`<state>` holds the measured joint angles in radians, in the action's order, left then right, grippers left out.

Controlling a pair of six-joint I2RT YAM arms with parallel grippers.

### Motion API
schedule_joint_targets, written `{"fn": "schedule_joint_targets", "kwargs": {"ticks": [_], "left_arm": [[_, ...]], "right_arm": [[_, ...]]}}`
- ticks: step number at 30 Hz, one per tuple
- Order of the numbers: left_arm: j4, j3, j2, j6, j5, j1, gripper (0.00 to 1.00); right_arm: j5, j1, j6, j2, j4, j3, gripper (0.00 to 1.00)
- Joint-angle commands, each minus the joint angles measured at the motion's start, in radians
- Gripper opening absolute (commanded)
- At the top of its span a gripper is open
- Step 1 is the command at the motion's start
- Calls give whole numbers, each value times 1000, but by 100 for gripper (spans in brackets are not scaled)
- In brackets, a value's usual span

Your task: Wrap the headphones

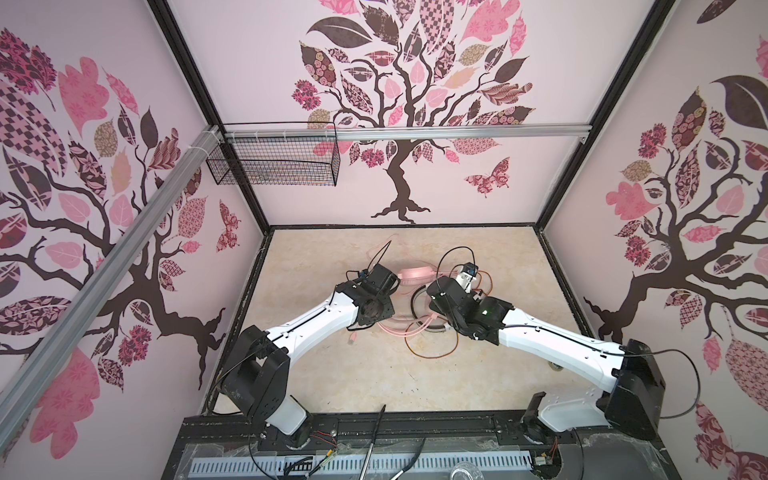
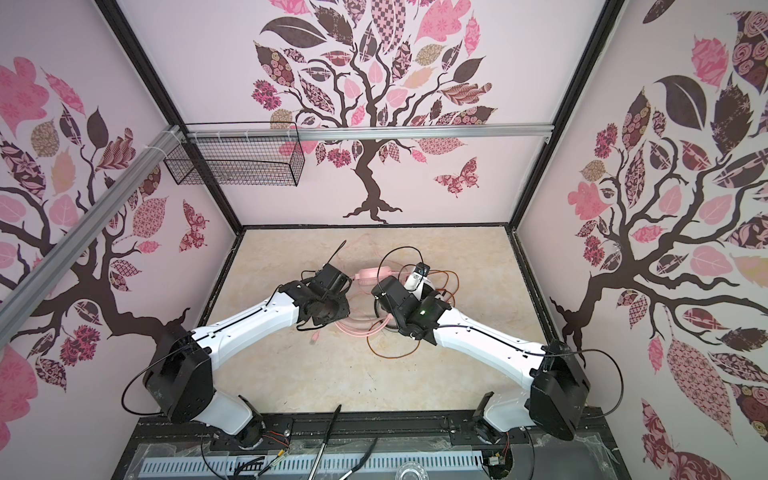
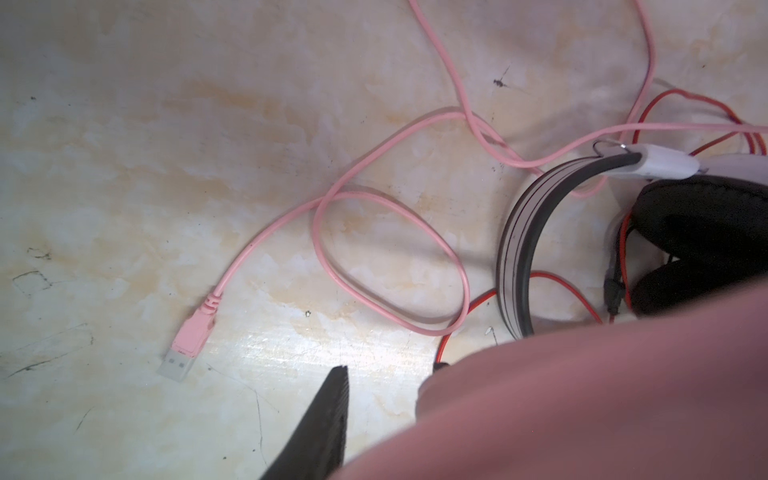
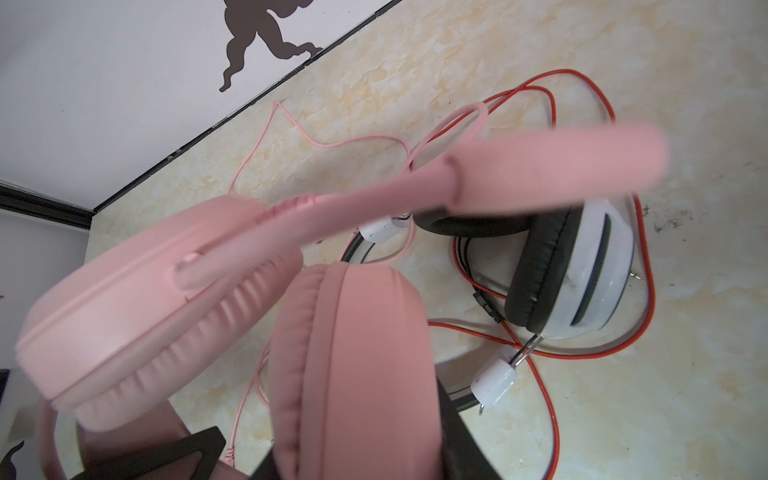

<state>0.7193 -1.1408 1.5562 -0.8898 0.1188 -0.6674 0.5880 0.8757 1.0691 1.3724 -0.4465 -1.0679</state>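
The pink headphones (image 4: pixel 158 311) hang off the table, and my right gripper (image 4: pixel 332 440) is shut on one of their earcups (image 4: pixel 365 353). In both top views they show between the two wrists (image 1: pixel 415 276) (image 2: pixel 373 276). The white-and-black headphones (image 4: pixel 582 270) lie on the table beneath, their headband (image 3: pixel 519 249) on edge and the orange-red cord (image 4: pixel 552 87) looped around them. The pink cord (image 3: pixel 332 199) trails in loops to a USB plug (image 3: pixel 187 336) lying flat. Of my left gripper (image 3: pixel 390 370), one black finger (image 3: pixel 332 415) shows; a blurred pink part of the headphones covers the other.
A black wire basket (image 1: pixel 274 162) hangs from the aluminium rail on the back wall. Patterned walls close in the marble-look table (image 1: pixel 332 386) on three sides. Loose orange-red cord loops (image 1: pixel 432 349) lie toward the front of the table, with the pink plug (image 1: pixel 352 338) left of them.
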Motion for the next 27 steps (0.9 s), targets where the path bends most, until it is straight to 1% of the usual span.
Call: {"fn": "schedule_joint_targets", "kwargs": {"ticks": [1,6,7,9,10,12,14,17,19,21,22,24,25,27], "left_arm": [[-9,27,-19,1,1,4,25],[-5,20,-31,18,9,5,12],[-3,15,-35,24,9,5,6],[5,8,-40,36,12,5,0],[14,1,-41,41,10,7,0],[33,-16,-47,60,6,27,0],[41,-18,-63,83,-14,71,0],[40,-5,-107,137,-52,175,0],[35,1,-140,178,-82,247,0],[12,13,-179,217,-125,305,0],[-1,16,-198,233,-133,328,0],[17,-1,-228,251,-138,358,0],[2,-3,-243,276,-158,364,0],[-12,-7,-276,288,-149,365,0]], "right_arm": [[30,4,19,-63,46,-7,32],[25,3,14,-64,53,-1,32],[22,3,8,-64,57,1,33],[17,3,-14,-64,65,3,36],[13,4,-37,-65,70,4,44],[2,3,-127,-75,94,15,71],[-40,3,-254,-102,129,36,84],[-169,3,-481,-198,225,115,88],[-215,0,-565,-292,269,179,94],[-227,-15,-619,-374,260,210,95],[-236,-43,-631,-400,229,211,95],[-325,-142,-637,-427,191,224,94],[-414,-222,-630,-437,193,246,94],[-621,-392,-600,-441,249,312,93]]}}
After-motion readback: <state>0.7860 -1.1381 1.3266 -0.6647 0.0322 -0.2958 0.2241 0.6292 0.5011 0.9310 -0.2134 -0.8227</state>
